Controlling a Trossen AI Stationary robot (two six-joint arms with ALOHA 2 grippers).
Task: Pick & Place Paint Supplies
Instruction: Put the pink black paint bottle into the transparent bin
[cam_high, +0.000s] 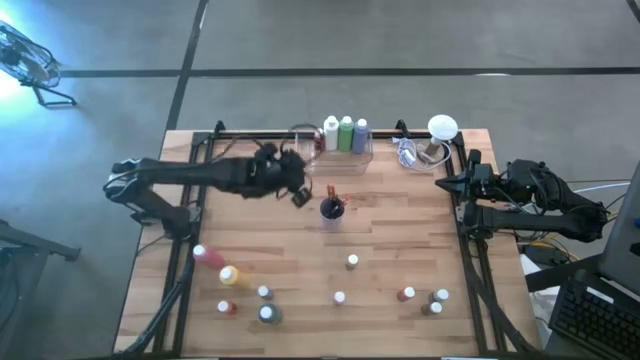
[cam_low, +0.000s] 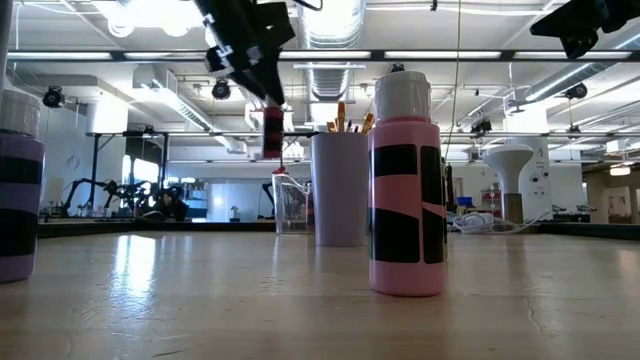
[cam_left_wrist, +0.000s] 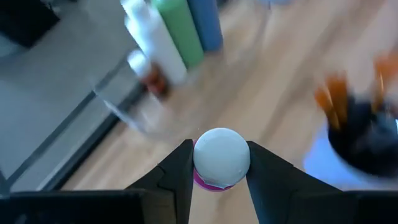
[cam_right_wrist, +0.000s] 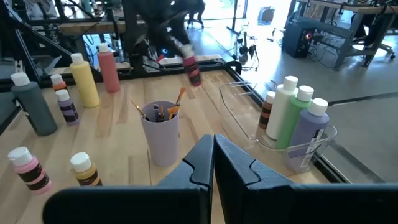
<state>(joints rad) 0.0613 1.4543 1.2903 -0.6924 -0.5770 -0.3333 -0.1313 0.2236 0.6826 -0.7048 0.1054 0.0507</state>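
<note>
Left gripper fingers pinching a small white-capped pink bottle by its cap: light, rigid, smooth plastic, liable to slip; right gripper fingers pressed together.

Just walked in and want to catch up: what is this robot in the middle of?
The left gripper is shut on a small magenta paint bottle with a white cap, held in the air near the cup of brushes and the clear bin at the table's back edge. That bin already holds three taller bottles. The right gripper waits shut and empty at the table's right side. Many small bottles still stand along the near part of the table.
</note>
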